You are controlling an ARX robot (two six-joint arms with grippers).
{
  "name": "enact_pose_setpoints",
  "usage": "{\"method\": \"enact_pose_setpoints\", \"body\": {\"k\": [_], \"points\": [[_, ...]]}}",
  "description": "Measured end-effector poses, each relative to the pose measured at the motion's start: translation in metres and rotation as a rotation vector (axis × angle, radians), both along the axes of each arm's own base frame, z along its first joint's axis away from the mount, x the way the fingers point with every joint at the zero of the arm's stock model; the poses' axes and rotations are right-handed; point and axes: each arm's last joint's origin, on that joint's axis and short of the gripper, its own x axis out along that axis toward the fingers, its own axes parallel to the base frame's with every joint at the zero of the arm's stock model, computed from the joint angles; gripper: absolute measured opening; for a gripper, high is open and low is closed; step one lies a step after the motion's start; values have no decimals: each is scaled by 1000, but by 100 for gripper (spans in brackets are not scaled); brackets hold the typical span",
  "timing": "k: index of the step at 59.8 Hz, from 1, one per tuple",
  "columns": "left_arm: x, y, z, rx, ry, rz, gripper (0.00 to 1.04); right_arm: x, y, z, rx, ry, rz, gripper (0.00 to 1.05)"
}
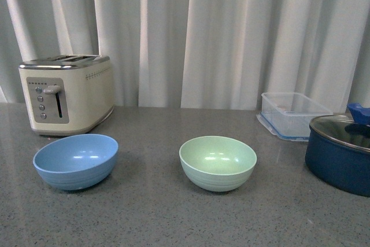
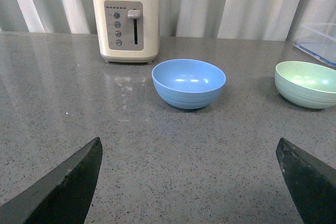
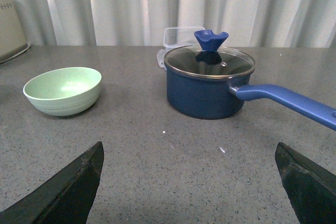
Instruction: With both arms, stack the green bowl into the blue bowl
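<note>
Both bowls sit upright on the counter [image 1: 173, 212], well apart. The blue bowl [image 1: 76, 161] is toward the left edge, just in front of the toaster [image 1: 66, 93]. The green bowl [image 1: 218, 163] is around the middle, with the pot [image 1: 341, 154] off by the right edge. The left gripper [image 2: 189, 148] and right gripper [image 3: 189, 150] both hang low over the counter, fingers spread wide and empty.

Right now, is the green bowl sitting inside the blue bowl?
No, the green bowl stands by itself on the counter, apart from the blue bowl.
</note>
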Motion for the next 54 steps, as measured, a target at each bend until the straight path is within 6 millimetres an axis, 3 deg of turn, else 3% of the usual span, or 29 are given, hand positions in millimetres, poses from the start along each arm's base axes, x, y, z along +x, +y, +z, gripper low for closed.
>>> {"method": "enact_pose_setpoints", "body": {"k": [32,42,48,54], "points": [[0,0,0,0,0,0,98,0,0,0,0,0,0,95],[7,4,-1,-26,510,381,98,0,0,0,0,0,1,95],[18,9,3,-61,547,415,98,0,0,0,0,1,-1,95],[36,14,20,-105,489,390,98,0,0,0,0,1,0,95]]}}
